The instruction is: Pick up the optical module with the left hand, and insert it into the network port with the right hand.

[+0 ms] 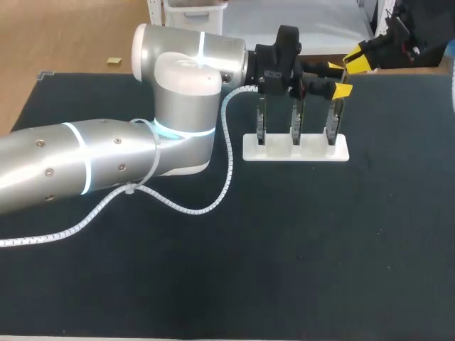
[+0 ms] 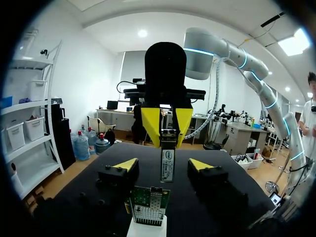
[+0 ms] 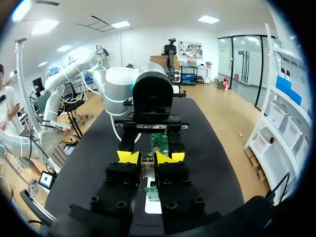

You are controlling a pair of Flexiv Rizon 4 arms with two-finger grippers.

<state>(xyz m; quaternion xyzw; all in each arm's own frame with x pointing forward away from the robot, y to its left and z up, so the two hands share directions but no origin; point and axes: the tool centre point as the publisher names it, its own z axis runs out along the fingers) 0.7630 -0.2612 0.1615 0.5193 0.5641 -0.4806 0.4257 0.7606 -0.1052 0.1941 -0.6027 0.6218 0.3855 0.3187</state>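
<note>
The optical module (image 2: 168,165), a slim metal bar with a label, hangs upright over the white stand (image 1: 295,150). My right gripper (image 2: 168,136) comes in from the far right and is shut on the module's upper end; its own view shows the module (image 3: 147,166) pinched between its yellow tips (image 3: 149,157). My left gripper (image 2: 164,165) stands open around the module, one yellow tip on each side with clear gaps. Just below is a green network board (image 2: 149,202) with metal ports. In the head view the left gripper (image 1: 339,78) is above the stand's right end, close to the right gripper (image 1: 355,62).
The stand carries three upright boards (image 1: 296,126) in a row at the back of the black table (image 1: 320,241). My left arm's big silver elbow (image 1: 181,106) and its white coiled cable (image 1: 178,206) fill the table's left half.
</note>
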